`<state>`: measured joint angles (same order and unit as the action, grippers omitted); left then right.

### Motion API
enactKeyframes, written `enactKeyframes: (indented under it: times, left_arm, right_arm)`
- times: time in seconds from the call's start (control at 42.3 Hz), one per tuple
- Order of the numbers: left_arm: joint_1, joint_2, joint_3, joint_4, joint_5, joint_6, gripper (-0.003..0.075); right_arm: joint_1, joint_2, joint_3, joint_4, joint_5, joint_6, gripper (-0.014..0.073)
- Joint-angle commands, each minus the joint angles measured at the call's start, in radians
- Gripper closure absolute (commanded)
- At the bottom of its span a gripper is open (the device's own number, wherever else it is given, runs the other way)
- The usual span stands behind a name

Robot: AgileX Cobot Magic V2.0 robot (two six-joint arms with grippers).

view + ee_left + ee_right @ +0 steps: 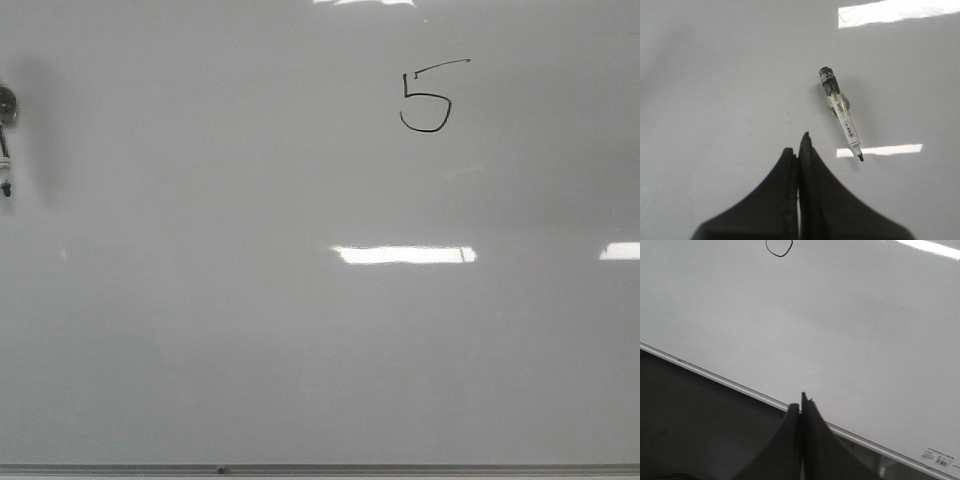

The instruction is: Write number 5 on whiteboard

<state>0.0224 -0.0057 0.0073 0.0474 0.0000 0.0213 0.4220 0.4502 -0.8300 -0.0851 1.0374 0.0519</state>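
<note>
The whiteboard (pixel 250 340) fills the front view, glossy pale grey-white. The number 5 (pixel 428 98) is drawn on it in thin black line at the upper right. Its rounded belly also shows in the right wrist view (pixel 779 247). A marker (pixel 841 112) with a black cap end and clear barrel is fixed to the board, uncapped tip bare; it shows at the far left edge of the front view (pixel 6 140). My left gripper (pixel 799 147) is shut and empty, close beside the marker. My right gripper (pixel 801 402) is shut and empty over the board's edge.
A thin grey metal edge strip (pixel 400 468) runs along the whiteboard's near side and shows in the right wrist view (pixel 715 377). Beyond it lies a dark surface (pixel 690 430). Bright rectangular light reflections (pixel 403 254) sit on the board. A small label (pixel 939 460) is at a board corner.
</note>
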Motion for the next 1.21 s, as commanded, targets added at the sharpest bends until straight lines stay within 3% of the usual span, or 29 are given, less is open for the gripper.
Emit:
enactKeyframes:
  times: [0.0,0.355,0.544,0.733,0.969,1.182]
  left_arm:
    - [-0.008,-0.015,0.004,-0.01,-0.081,-0.009,0.0741]
    - [-0.008,-0.015,0.004,-0.01,-0.081,-0.009,0.0741]
    - [-0.008,-0.015,0.004,-0.01,-0.081,-0.009,0.0741]
    - [-0.008,-0.015,0.004,-0.01,-0.081,-0.009,0.0741]
    - [-0.008,-0.015,0.004,-0.01,-0.081,-0.009,0.0741]
    - [-0.008,-0.015,0.004,-0.01,-0.081,-0.009,0.0741]
  right_arm:
    - [-0.008,0.004,-0.021,-0.008,-0.061,-0.002,0.0662]
    - [-0.013,-0.006,-0.009,-0.012,-0.064,-0.002,0.0662]
    - [-0.174,-0.1,0.109,0.023,-0.143,-0.013,0.0659]
    - [-0.373,-0.272,0.332,0.265,-0.396,-0.298,0.0659]
    - [-0.446,-0.421,0.608,0.292,-0.811,-0.301,0.0662]
    - [-0.438,-0.481,0.799,0.292,-1.014,-0.3,0.0662]
